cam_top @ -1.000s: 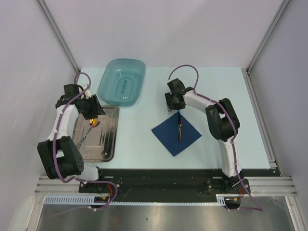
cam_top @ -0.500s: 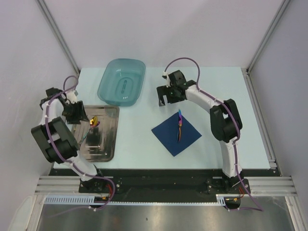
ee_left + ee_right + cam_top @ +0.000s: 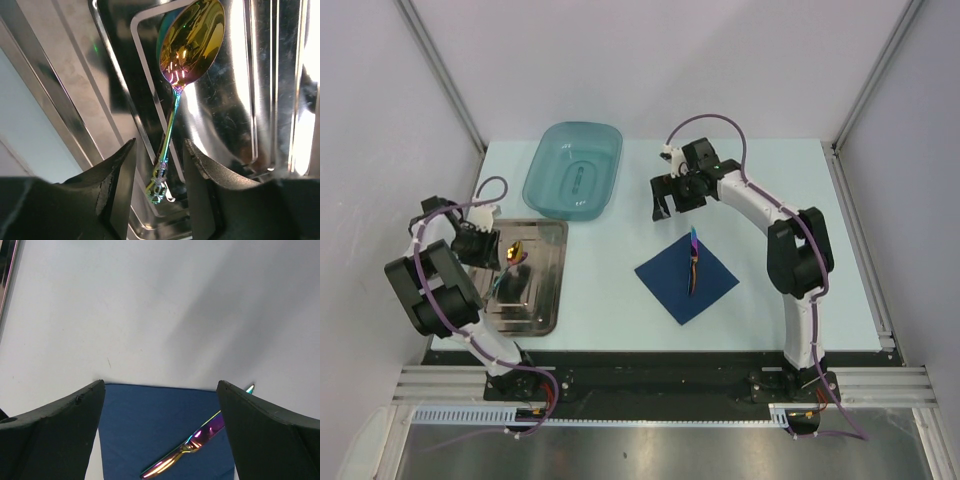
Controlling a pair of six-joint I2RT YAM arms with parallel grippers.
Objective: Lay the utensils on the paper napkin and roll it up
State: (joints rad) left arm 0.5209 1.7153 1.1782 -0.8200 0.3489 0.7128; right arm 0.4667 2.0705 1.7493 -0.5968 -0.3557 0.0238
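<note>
Gold in the bowl and rainbow-pink down the handle, the spoon (image 3: pixel 172 107) lies flat in the steel tray (image 3: pixel 260 100). Its long axis runs almost straight out from the left gripper (image 3: pixel 159 145), with the bowl pointing away from the wrist toward the tray's far end and the ornate handle end nearest the fingers. The axis leans slightly across the gap, so the handle passes between the two jaws at a small angle. Those jaws stand about half apart and straddle the last stretch of handle with daylight on both sides, holding nothing yet. To grip well, I judge the fingertips should go right down to the tray floor, close squarely across the thin handle just above its decorated end, and lift straight up, since slick metal on slick metal could let it skate or swing. Well to the right, the navy napkin (image 3: pixel 670 280) lies as a diamond on the table (image 3: pixel 780 180), carrying another iridescent piece of cutlery (image 3: pixel 693 262) set lengthwise from near to far, its far tip just over the sheet's edge. The spoon would sit best laid parallel beside it. The right gripper (image 3: pixel 160 385) hovers beyond the napkin's far corner, spread wide and empty, near the teal tub (image 3: pixel 573 170).
</note>
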